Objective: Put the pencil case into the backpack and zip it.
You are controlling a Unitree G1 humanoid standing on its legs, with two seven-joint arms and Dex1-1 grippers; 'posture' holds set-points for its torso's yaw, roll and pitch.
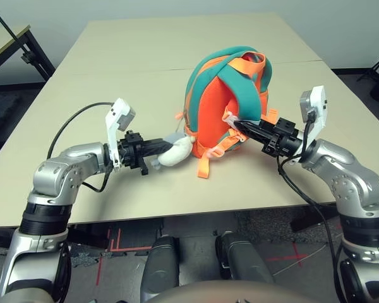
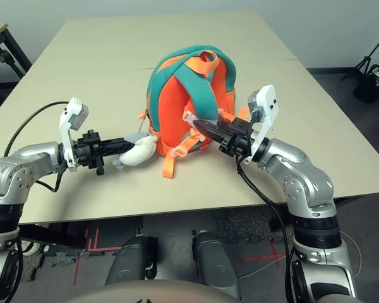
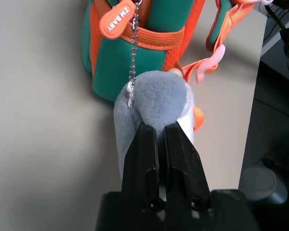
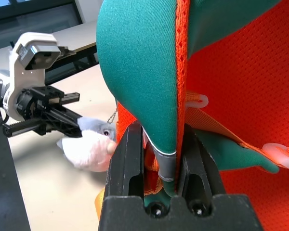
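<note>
Left gripper [image 3: 160,129] pinches grey plush toy [image 3: 160,98]; right gripper [image 4: 158,132] clamps strap [image 4: 144,72], part-open around it. Opposed pulls could topple backpack [image 1: 212,113] or snap chain [image 3: 134,53].

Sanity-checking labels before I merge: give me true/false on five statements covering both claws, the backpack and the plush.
1. The left claw is pinching the grey-and-white plush toy. True.
2. The right claw is gripping the white pencil case. False: it has the teal shoulder strap with orange edging.
3. The teal-and-orange fabric backpack stands upright on the beige table. True.
4. The plush is loose, with no link to the backpack. False: a metal bead chain joins them.
5. The tag reading "ZW BABY" is orange. True.
</note>
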